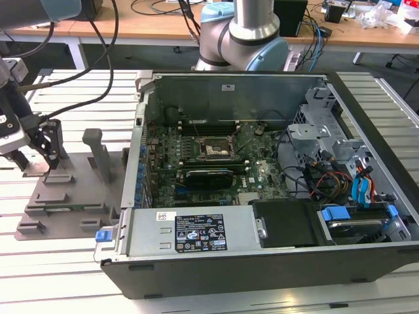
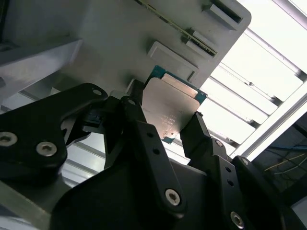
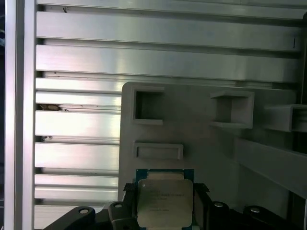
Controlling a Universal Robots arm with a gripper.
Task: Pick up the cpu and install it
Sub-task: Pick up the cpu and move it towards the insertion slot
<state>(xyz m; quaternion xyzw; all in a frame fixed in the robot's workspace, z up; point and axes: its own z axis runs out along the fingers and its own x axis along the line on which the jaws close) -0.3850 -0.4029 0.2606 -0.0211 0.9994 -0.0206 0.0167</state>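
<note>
The square, silver-topped, green-rimmed cpu (image 2: 170,108) is clamped edgewise in the hand (image 2: 166,120).

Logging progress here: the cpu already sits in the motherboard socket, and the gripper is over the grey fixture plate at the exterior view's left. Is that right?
No. The cpu is not in the socket; the second wrist view shows it clamped between the fingers of the gripper. The gripper is indeed over the grey fixture plate.

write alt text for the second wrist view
The black gripper holds the cpu, a silver-topped square chip with a green rim, one finger against each of two opposite edges. Behind it lies a grey fixture plate with raised pockets, on a slatted aluminium table.
</note>
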